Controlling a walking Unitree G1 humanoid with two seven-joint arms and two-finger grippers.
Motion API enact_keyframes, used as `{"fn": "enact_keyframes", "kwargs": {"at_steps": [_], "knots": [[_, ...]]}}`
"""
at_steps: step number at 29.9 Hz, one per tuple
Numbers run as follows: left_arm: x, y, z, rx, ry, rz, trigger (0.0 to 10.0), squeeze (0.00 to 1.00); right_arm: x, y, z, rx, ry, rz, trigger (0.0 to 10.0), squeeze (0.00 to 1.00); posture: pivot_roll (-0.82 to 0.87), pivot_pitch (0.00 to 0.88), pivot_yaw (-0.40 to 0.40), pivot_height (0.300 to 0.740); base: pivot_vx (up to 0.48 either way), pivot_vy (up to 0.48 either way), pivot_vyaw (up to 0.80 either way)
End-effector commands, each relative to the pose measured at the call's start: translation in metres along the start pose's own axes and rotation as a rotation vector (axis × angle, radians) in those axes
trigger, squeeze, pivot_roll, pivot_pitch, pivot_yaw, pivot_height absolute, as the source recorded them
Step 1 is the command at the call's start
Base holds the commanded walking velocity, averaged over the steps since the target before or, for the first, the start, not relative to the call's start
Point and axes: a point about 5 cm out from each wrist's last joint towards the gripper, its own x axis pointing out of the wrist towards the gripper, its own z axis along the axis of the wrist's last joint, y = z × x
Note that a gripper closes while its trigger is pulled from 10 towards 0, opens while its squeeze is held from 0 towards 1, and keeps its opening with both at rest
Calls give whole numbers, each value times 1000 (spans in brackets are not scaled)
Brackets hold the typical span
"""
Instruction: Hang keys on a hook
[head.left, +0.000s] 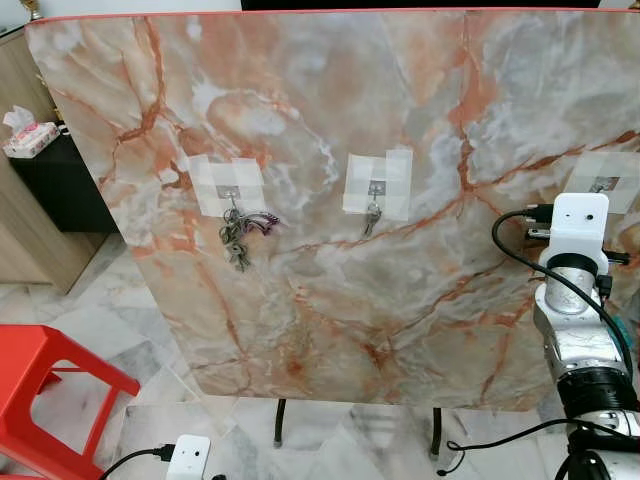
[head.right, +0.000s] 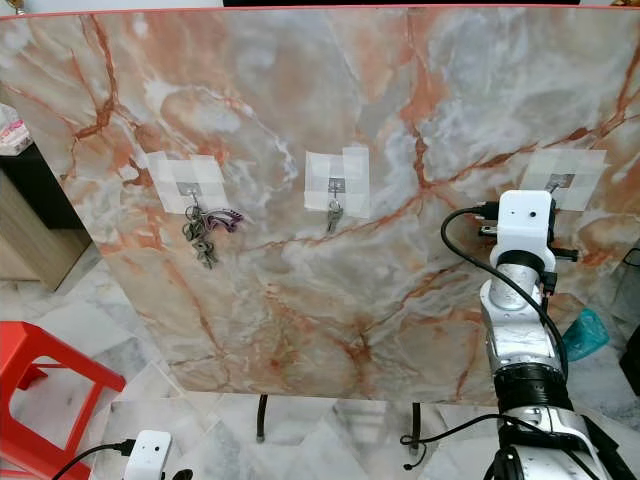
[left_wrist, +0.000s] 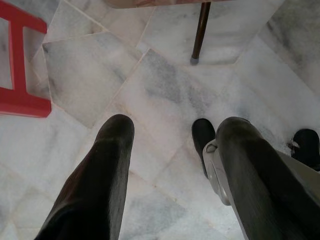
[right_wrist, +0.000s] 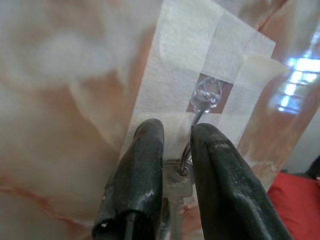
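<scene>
Right wrist view: right gripper (right_wrist: 172, 150) up against the marble board (right_wrist: 60, 100), jaws parted around a silver key (right_wrist: 177, 187) with only a narrow gap between the black fingers. Key's wire ring (right_wrist: 187, 150) runs up to a clear hook (right_wrist: 206, 95) stuck on a white tape patch (right_wrist: 175, 75). Ring looks already caught over the hook, but I cannot tell for certain whether it bears on it.

Head views: board stands upright on dark legs over the pale tiled floor (head.left: 110, 330). Three tape patches in a row. Left hook carries a bunch of keys (head.left: 236, 235) with a purple tie; middle hook carries a single key (head.left: 371, 218). Right arm raised toward the third patch (head.left: 605, 180), its white camera housing covering the fingers and the key.

Progress, as judged: two hooks filled, third nearly done. Left to do: confirm the ring sits on the hook, draw the arm back.

Left wrist view: left gripper (left_wrist: 172, 150) hangs low over the floor, jaws well apart, holding nothing. Red stool (left_wrist: 20, 75) off to one side, a board leg (left_wrist: 200, 30) ahead.

View differences: the wrist camera gives the key, ring and hook up close, which the head views hide; the head views give the full row of hooks
</scene>
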Motion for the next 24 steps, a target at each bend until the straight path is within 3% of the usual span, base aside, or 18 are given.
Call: {"fn": "enact_keyframes", "kwargs": {"at_steps": [1,9,10,11,12,15,16,17,18,19,21,24], "knots": [[0,1,0,1,-2,10,10000,0,-2,2,7,11,-27,6,10000,1000,-24,0,19,740,0,0,0],[-1,2,-4,-1,12,14,10000,0,-37,15,-12,46,31,93,10000,1000,-26,0,13,740,0,0,0],[-1,2,-4,0,14,14,10000,0,-46,18,-19,63,64,121,10000,1000,-28,0,12,740,0,0,0],[-1,2,-5,0,17,14,10000,0,-66,25,-33,76,128,185,10000,1000,-27,0,9,740,0,0,0],[-1,2,-5,0,17,14,10000,0,-66,25,-33,76,128,185,10000,1000,-27,0,9,740,0,0,0],[-1,1,-4,-2,17,13,10000,0,-91,31,-54,54,220,266,10000,1000,-32,0,7,740,0,0,0],[-1,1,-4,-3,17,13,10000,0,-97,32,-65,86,274,280,10000,722,-35,0,8,740,0,0,0],[-1,1,-4,-2,17,12,10000,0,-103,33,-76,123,336,287,10000,522,-35,0,8,740,0,0,0],[-1,0,-4,-2,17,11,10000,0,-108,34,-92,162,421,294,10000,0,-39,0,8,740,0,0,0],[0,0,-3,-1,16,9,10000,0,-115,32,-113,216,532,278,10000,0,-40,0,6,740,0,0,0],[0,-1,-2,-3,15,10,10000,0,-121,31,-131,227,627,264,10000,0,-39,0,5,740,0,0,0],[0,0,-2,-3,18,13,10000,0,-136,37,-160,165,758,307,10000,0,-44,0,10,740,0,0,0]]}}
